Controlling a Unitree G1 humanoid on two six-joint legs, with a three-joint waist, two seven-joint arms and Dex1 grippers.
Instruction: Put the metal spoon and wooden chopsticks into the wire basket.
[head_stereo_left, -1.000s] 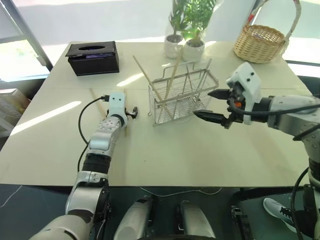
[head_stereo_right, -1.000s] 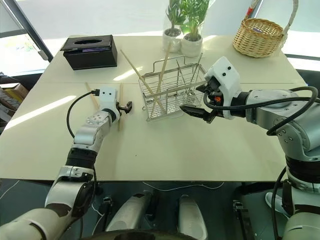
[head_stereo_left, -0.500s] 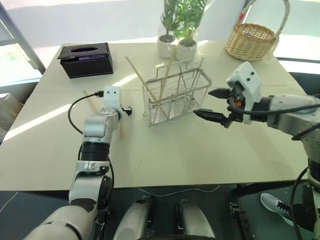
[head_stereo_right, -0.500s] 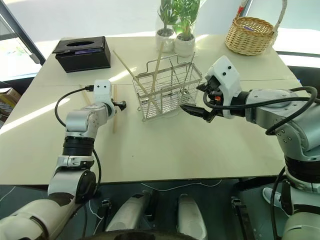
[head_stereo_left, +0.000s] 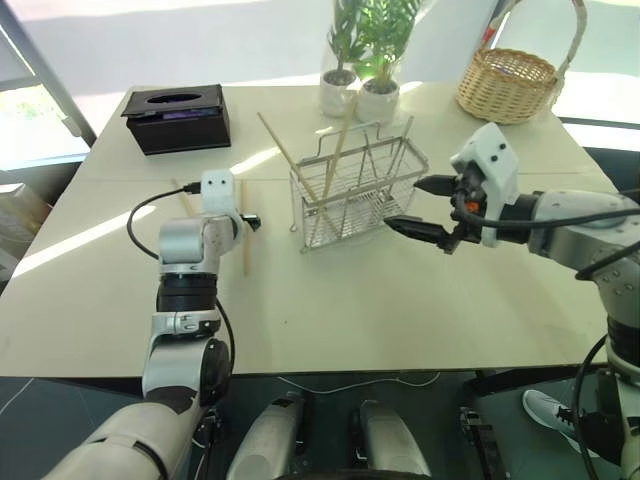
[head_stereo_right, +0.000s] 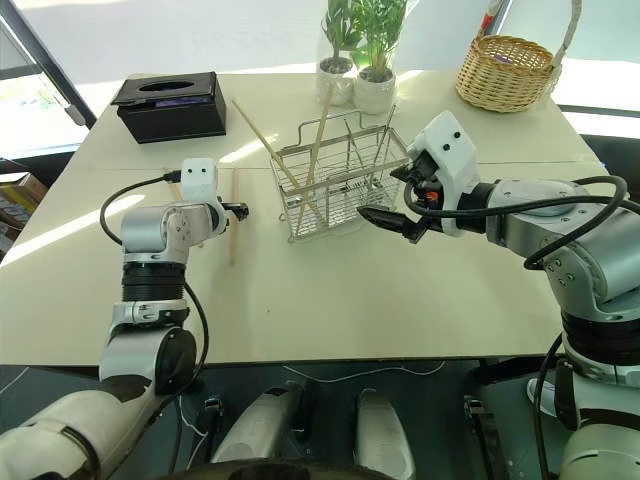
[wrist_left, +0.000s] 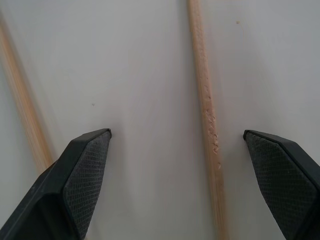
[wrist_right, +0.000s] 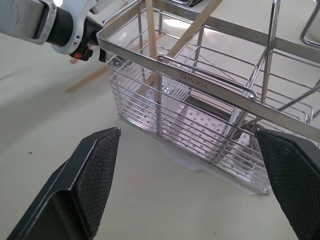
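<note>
Two hands wide open, holding nothing.
Left hand sits over chopsticks on the desk; right hand faces the wire basket.

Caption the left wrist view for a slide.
Open left gripper hovering over two wooden chopsticks lying on the table.

My gripper fingers are black with a cross-hatched texture. The wire basket is shiny silver; the wooden chopsticks are pale tan.
</note>
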